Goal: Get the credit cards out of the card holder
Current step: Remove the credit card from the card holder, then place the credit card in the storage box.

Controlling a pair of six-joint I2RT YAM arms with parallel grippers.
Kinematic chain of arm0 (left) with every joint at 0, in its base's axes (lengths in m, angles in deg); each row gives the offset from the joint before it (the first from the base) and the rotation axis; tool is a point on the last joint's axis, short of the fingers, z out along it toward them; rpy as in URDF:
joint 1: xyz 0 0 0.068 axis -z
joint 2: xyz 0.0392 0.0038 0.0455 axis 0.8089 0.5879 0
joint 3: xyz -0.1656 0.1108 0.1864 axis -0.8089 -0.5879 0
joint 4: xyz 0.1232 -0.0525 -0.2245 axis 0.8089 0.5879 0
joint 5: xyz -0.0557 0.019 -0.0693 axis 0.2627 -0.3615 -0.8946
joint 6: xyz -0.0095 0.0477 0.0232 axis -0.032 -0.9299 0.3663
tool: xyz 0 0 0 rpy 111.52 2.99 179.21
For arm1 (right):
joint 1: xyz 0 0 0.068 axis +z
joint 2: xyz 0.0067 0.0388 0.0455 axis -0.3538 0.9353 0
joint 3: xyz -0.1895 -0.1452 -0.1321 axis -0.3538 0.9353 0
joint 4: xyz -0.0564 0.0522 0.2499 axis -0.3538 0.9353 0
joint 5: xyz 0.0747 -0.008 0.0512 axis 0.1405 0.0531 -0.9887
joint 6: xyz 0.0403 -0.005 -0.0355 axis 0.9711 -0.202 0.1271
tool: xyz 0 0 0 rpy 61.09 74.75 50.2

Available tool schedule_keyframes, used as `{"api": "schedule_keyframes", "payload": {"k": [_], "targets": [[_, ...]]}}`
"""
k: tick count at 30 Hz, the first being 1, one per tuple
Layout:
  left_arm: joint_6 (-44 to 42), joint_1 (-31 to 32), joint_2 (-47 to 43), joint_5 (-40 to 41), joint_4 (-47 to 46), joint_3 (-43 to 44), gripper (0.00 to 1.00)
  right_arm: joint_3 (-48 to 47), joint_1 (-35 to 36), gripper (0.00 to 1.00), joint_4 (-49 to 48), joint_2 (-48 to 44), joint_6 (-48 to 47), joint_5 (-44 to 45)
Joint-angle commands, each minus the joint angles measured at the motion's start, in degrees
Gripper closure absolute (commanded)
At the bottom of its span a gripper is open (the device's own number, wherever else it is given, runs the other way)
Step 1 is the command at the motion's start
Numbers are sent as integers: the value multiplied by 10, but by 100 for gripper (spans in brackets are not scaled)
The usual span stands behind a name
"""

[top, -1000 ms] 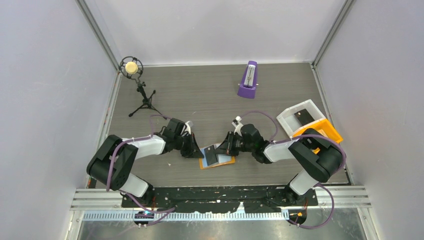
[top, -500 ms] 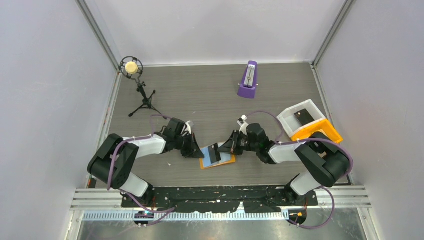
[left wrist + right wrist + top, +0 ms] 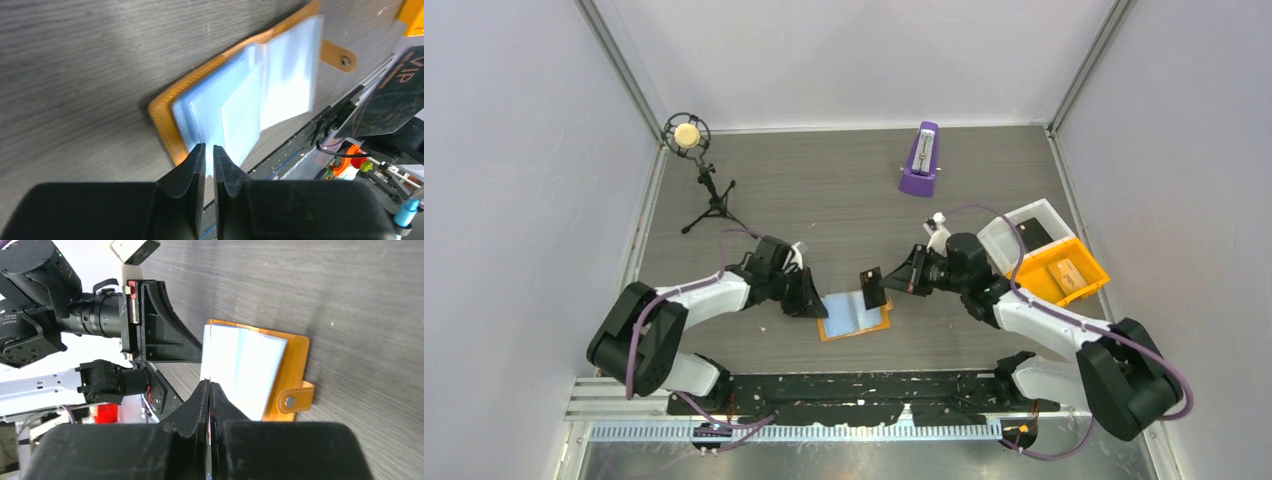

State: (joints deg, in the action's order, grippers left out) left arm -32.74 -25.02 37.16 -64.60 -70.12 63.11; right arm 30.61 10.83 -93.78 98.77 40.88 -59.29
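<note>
Centre of table (image 3: 824,200), between the arms: orange card holder (image 3: 295,365) lying open and flat, snap tab (image 3: 290,399) sticking out, light blue clear sleeves (image 3: 240,110) fanned upward. Right gripper (image 3: 209,386) clamped on black credit card (image 3: 872,289), lifted just beside holder. Left gripper (image 3: 209,150) almost pressed together at sleeve edge; cannot tell whether gripping.

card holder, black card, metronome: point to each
card holder (image 3: 852,316), top view, its clear sleeves
black card (image 3: 870,288), top view, its face
metronome (image 3: 919,162), top view, its front
</note>
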Motion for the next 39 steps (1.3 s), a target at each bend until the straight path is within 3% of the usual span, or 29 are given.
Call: {"api": "schedule_keyframes", "payload": {"k": [1, 6, 11, 23, 31, 39], "targets": [[-5, 0, -69, -11, 48, 32, 81, -63, -32, 95, 132, -63, -104, -43], [-11, 0, -133, -57, 66, 74, 57, -117, -52, 95, 223, -83, -201, -136], [-32, 0, -170, -111, 64, 105, 41, -155, -53, 95, 266, -95, -240, -213], [-28, 23, -162, -202, -11, 133, 39, -150, -31, 95, 198, -111, -191, -289], [-8, 58, -128, -239, -50, 143, 50, -136, -20, 95, 126, -92, -153, -302], [15, 62, -101, -260, -84, 136, 95, -130, -20, 94, 119, -82, -151, -298]]}}
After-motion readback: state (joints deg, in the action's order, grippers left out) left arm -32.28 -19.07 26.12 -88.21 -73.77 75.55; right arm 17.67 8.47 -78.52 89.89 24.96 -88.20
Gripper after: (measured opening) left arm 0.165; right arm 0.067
